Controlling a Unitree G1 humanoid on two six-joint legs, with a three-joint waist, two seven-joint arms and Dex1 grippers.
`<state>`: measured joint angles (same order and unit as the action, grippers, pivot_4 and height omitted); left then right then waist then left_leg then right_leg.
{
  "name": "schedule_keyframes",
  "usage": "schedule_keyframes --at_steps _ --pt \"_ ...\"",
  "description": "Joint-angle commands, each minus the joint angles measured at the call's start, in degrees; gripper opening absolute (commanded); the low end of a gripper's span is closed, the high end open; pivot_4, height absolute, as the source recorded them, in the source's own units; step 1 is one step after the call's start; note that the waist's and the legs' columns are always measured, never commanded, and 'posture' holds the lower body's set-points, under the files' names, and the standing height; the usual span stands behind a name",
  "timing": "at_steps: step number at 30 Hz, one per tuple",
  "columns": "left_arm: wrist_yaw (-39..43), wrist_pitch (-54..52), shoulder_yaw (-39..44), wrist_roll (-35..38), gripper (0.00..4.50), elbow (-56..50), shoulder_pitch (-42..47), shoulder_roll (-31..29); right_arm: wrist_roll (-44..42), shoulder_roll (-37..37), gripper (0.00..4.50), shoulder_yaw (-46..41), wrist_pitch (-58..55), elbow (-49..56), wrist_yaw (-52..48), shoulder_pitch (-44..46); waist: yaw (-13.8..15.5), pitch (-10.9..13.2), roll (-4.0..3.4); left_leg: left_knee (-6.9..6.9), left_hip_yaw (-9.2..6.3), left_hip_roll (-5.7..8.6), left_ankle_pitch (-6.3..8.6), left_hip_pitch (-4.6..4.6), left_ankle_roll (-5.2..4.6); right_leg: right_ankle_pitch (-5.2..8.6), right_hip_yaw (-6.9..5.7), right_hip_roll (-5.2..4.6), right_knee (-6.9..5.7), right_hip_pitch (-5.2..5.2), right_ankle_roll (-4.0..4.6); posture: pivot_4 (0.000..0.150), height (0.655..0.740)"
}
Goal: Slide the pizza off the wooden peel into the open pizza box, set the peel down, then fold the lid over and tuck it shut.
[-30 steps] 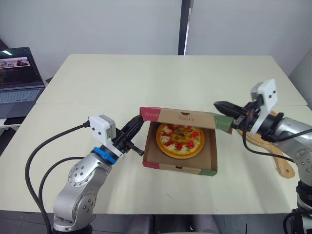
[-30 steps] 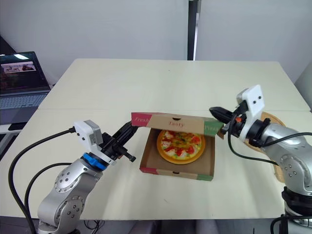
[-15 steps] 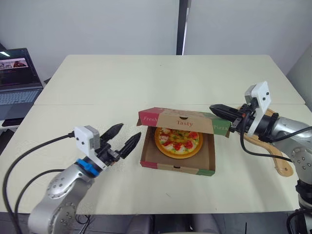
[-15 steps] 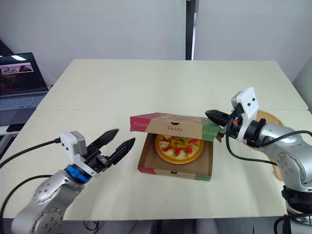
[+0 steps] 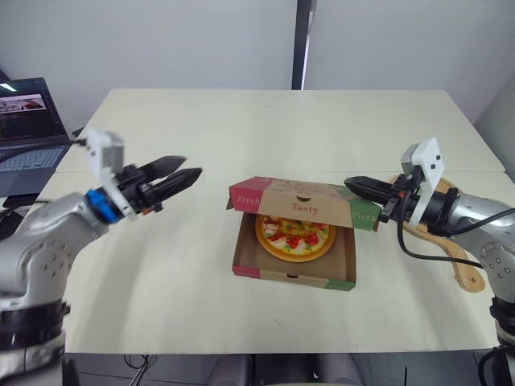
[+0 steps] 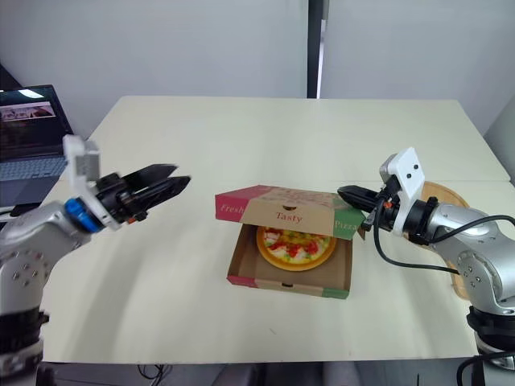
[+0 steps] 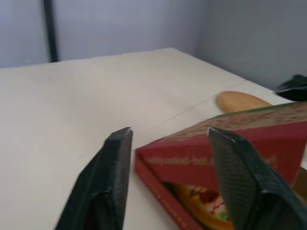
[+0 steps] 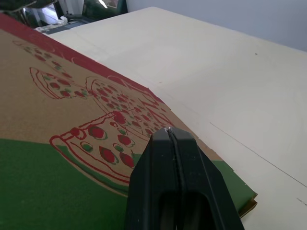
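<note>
The open pizza box (image 5: pixel 294 269) sits mid-table with the pizza (image 5: pixel 294 237) inside. Its lid (image 5: pixel 302 195) hangs half-folded over the pizza, the "Fresh Tasty Pizza" flap facing me. My right gripper (image 5: pixel 349 183) is shut, and its tip rests on top of the lid's green right corner (image 8: pixel 57 191). My left gripper (image 5: pixel 191 166) hovers open above the table, well left of the box and apart from it; in the left wrist view the box's red corner (image 7: pixel 192 158) lies beyond its fingers. The wooden peel (image 5: pixel 455 257) lies flat at the right, behind my right arm.
An open laptop (image 5: pixel 28 121) stands off the table's left edge. The cream table (image 5: pixel 161 265) has bare surface left of and in front of the box. A seam (image 5: pixel 145 171) runs across the tabletop behind the box.
My left gripper drew away from the box's left side, rose and swung left, and opened. The lid sank lower over the pizza under my shut right gripper.
</note>
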<state>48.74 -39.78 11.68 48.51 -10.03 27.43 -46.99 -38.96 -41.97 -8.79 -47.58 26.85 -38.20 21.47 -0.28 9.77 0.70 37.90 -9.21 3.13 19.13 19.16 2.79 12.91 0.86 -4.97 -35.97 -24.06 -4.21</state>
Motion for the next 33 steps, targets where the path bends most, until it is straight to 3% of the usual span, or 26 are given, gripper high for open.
schedule_keyframes --at_steps 1,4,5,12,18,26,33 --pt "8.0 0.8 -6.9 -3.5 1.29 1.4 6.4 -0.6 0.4 -0.7 0.0 0.1 0.8 1.1 -0.4 0.2 -0.1 0.0 -0.01 -0.01 0.0 0.02 0.0 0.0 0.0 0.0 0.03 0.0 0.01 -0.01 0.0 0.15 0.74" --pt "13.2 2.1 -12.4 -6.7 0.19 4.2 12.4 1.4 0.2 -1.0 0.0 0.5 0.6 1.5 -0.7 -0.1 -0.4 0.0 0.0 -0.02 0.02 0.02 0.0 0.03 0.0 0.0 0.05 -0.01 0.01 -0.07 0.0 0.15 0.74" --pt "15.1 2.6 -14.1 -7.9 0.04 5.1 13.9 1.7 0.2 -1.1 0.0 0.6 0.6 1.6 -0.7 -0.2 -0.5 0.0 0.02 -0.02 0.0 0.02 0.0 0.05 0.0 0.0 0.04 -0.01 0.0 -0.08 0.0 0.15 0.74" --pt "26.6 6.6 -23.4 -15.7 0.04 10.4 18.9 3.8 0.2 -1.0 0.0 1.6 1.1 3.3 -1.2 -0.7 -1.2 0.1 0.04 0.01 -0.06 0.04 0.0 0.29 0.0 -0.01 0.0 -0.02 0.0 -0.26 0.0 0.15 0.74" --pt "31.5 9.9 -25.7 -20.3 0.04 14.0 20.2 5.0 -0.8 -1.2 0.0 -0.3 1.5 6.5 -0.6 -3.4 -1.3 0.2 0.07 0.06 -0.11 0.05 0.0 0.4 0.0 -0.02 -0.04 -0.03 0.0 -0.33 -0.02 0.15 0.74" --pt "33.4 11.6 -24.6 -22.7 0.04 16.4 20.7 6.7 1.2 -6.8 0.0 -8.6 2.2 5.9 -1.9 -11.8 -0.9 0.2 0.09 0.15 -0.17 0.1 0.0 0.52 -0.01 -0.05 -0.1 -0.06 0.0 -0.33 -0.07 0.15 0.74" --pt "34.2 12.6 -24.8 -23.9 0.04 17.3 21.7 8.0 4.1 -7.5 0.0 -4.4 5.4 6.2 -4.3 -17.5 -1.3 0.2 0.11 0.24 -0.12 0.1 -0.01 0.52 -0.02 -0.09 -0.05 -0.06 -0.04 -0.32 -0.13 0.15 0.74"
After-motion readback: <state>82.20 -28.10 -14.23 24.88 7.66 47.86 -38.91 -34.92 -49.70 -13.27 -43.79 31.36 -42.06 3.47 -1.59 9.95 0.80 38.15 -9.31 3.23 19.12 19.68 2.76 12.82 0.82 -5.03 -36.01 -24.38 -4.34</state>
